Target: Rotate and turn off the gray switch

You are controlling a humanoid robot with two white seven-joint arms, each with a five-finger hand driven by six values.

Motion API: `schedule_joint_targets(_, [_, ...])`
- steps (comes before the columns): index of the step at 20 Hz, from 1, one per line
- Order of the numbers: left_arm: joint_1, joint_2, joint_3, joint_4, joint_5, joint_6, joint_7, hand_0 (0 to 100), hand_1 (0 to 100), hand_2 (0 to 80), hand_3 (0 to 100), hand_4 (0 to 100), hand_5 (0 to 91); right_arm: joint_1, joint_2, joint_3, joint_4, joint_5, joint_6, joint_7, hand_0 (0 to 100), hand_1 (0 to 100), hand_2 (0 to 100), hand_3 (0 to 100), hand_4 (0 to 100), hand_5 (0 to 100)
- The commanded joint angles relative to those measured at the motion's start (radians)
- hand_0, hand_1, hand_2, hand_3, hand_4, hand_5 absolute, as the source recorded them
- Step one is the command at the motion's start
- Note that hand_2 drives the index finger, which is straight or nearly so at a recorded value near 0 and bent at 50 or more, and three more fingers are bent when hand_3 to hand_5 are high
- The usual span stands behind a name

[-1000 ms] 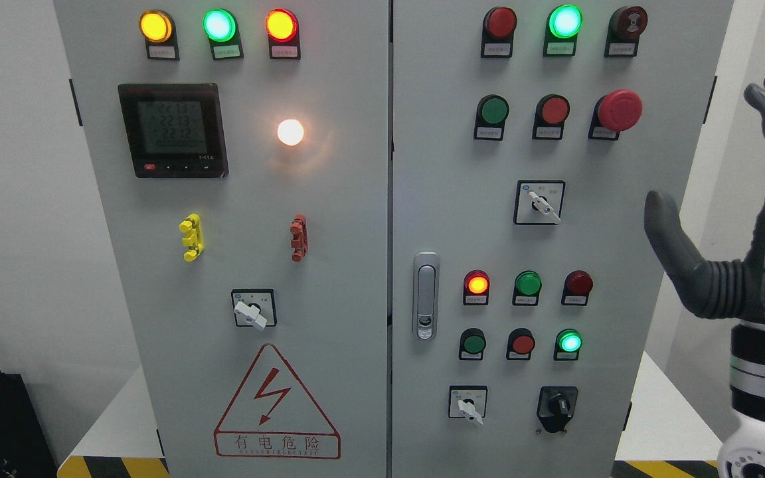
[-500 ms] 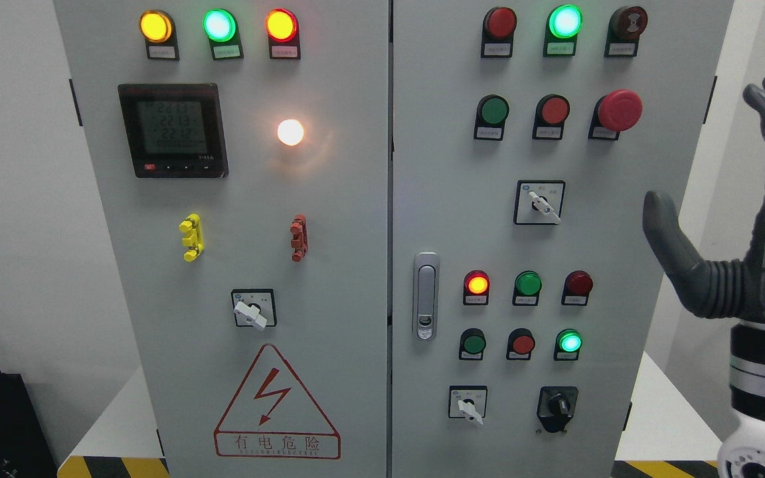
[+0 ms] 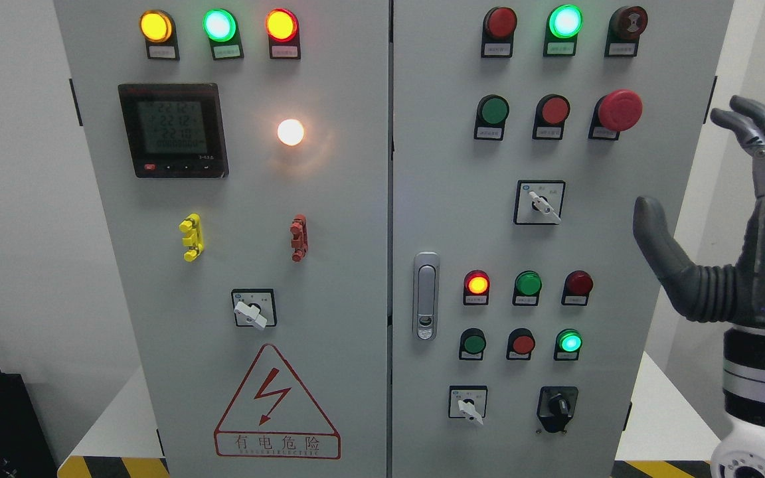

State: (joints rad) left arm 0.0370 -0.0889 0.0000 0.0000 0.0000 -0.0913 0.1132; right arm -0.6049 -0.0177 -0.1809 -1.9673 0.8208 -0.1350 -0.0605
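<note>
A gray control cabinet [image 3: 329,199] fills the frame, its indicator lamps lit. At 3 o'clock, the right robot hand [image 3: 741,219] is raised with fingers [image 3: 751,129] spread and thumb out, holding nothing, apart from the panel. The gray switch [image 3: 544,206] sits at about 2 o'clock from the door handle [image 3: 425,295], its lever angled toward 4 o'clock.

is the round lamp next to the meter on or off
On: the lamp glows bright white and casts a warm halo on the gray door beside the meter.

cabinet [image 3: 356,232] – pale grey | warning triangle [image 3: 277,403] – red | floor stripes [image 3: 113,466] – yellow-black
</note>
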Motion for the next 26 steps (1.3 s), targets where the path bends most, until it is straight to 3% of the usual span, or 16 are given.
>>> schedule_joint_targets(1, [0.000, 0.000, 0.032, 0.023, -0.008, 0.001, -0.004, 12, 39, 0.0, 0, 0, 0.0, 0.004, -0.002, 0.034, -0.001, 0.003, 0.011, 0.001, 24, 43, 26, 59, 45, 47])
schedule_joint_targets(2, [0.001, 0.000, 0.032, 0.023, -0.008, 0.001, -0.004, 12, 39, 0.0, 0, 0, 0.0, 0.004, -0.001, 0.040, -0.001, 0.004, 0.014, 0.001, 24, 43, 26, 61, 47, 51])
schedule_joint_targets(3, [0.000, 0.000, 0.032, 0.023, -0.008, 0.001, -0.004, 12, 39, 0.0, 0, 0, 0.0, 0.007, -0.001, 0.050, -0.001, 0.004, 0.020, 0.001, 24, 44, 26, 64, 54, 62])
schedule_joint_targets(7, [0.000, 0.000, 0.032, 0.023, -0.008, 0.001, -0.004, 12, 39, 0.0, 0, 0, 0.0, 0.027, 0.001, 0.064, -0.002, 0.027, 0.051, -0.002, 23, 46, 31, 67, 61, 73])
schedule_joint_targets(9, [0.000, 0.000, 0.031, 0.023, -0.008, 0.001, -0.003, 12, 39, 0.0, 0, 0, 0.0, 0.031, 0.008, 0.073, -0.002, 0.029, 0.069, -0.002, 22, 44, 39, 69, 65, 78])
schedule_joint_targets(14, [0.000, 0.000, 0.032, 0.023, -0.008, 0.001, -0.004, 12, 39, 0.0, 0, 0, 0.0, 0.053, 0.015, 0.103, -0.001, 0.032, 0.109, -0.004, 18, 39, 48, 70, 68, 82])
schedule_joint_targets(26, [0.000, 0.000, 0.032, 0.023, -0.008, 0.001, -0.004, 12, 39, 0.0, 0, 0, 0.0, 0.062, 0.031, 0.170, 0.045, 0.086, 0.213, -0.005, 12, 32, 50, 71, 69, 83])
